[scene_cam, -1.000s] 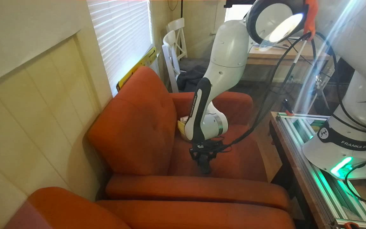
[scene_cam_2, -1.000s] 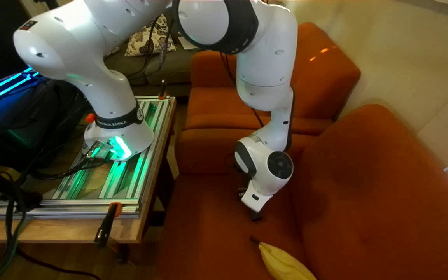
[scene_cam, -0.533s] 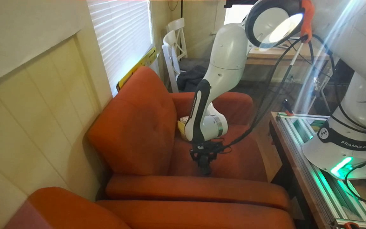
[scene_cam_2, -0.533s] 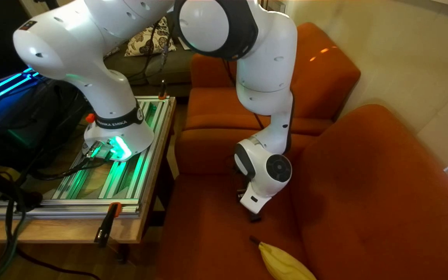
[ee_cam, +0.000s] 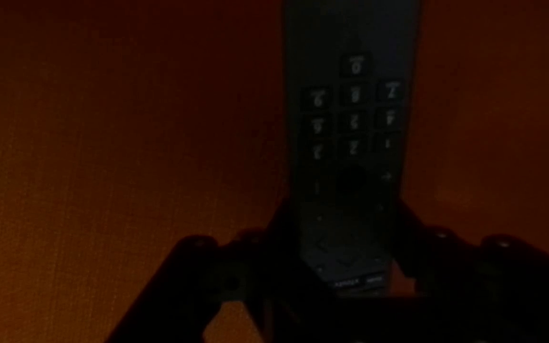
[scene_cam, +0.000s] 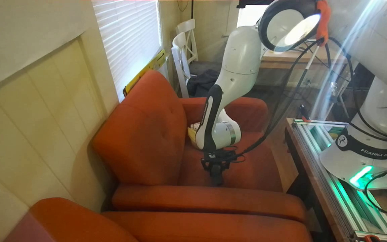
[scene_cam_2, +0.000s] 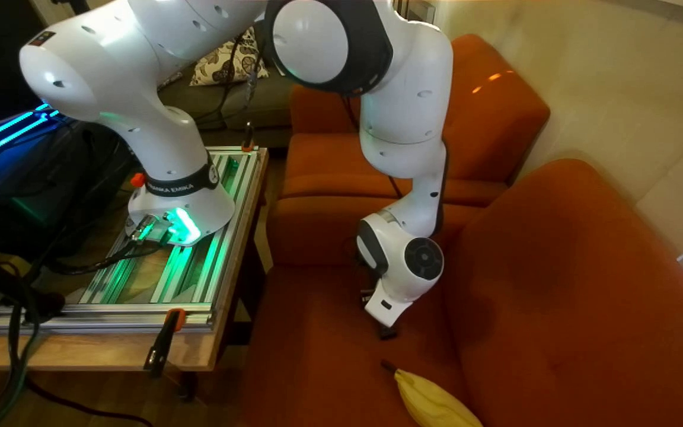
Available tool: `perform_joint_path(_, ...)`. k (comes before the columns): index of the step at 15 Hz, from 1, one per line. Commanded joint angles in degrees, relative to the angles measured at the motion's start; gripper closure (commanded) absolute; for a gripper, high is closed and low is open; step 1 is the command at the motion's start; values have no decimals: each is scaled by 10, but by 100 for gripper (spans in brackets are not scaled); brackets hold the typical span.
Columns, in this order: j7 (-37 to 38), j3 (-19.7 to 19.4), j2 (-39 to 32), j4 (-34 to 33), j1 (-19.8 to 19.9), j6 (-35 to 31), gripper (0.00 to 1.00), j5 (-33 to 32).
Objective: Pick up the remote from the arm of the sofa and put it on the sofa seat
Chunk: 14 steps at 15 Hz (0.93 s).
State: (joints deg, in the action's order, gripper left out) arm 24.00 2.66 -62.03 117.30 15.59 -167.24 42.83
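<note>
Evidently, the Robotiq gripper [ee_cam: 344,224] has its jaws clamped on both long edges of the black remote control [ee_cam: 353,133], low at the orange-red sofa seat [scene_cam: 250,171] near the yellow banana [scene_cam_2: 433,400], though I cannot tell whether it touches that seat.

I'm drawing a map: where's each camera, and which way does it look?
Exterior view: high, facing across the near sofa arm down the sofa; robot arm, gripper, base show.
Exterior view: high, nearer the banana, facing roughly opposite; robot arm, base show, gripper mostly hidden.
Wrist view: on the wrist, facing the remote; fingers show.
Both exterior views share the sofa.
</note>
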Motion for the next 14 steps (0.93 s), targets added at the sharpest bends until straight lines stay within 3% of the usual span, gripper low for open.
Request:
perform_joint_path(1, -16, 8, -11, -13, 7, -9, 68, 20)
perform_joint_path(2, -15, 7, -11, -13, 6, -8, 42, 20)
perform_joint_path(3, -14, 6, -10, -13, 5, -9, 24, 20)
perform_joint_path(6, -15, 7, -5, -12, 6, -13, 4, 22)
perform_joint_path(7, -15, 7, -2, -11, 5, -14, 0, 22)
perform_joint_path(14, -55, 36, 70, 33, 14, -45, 0, 12)
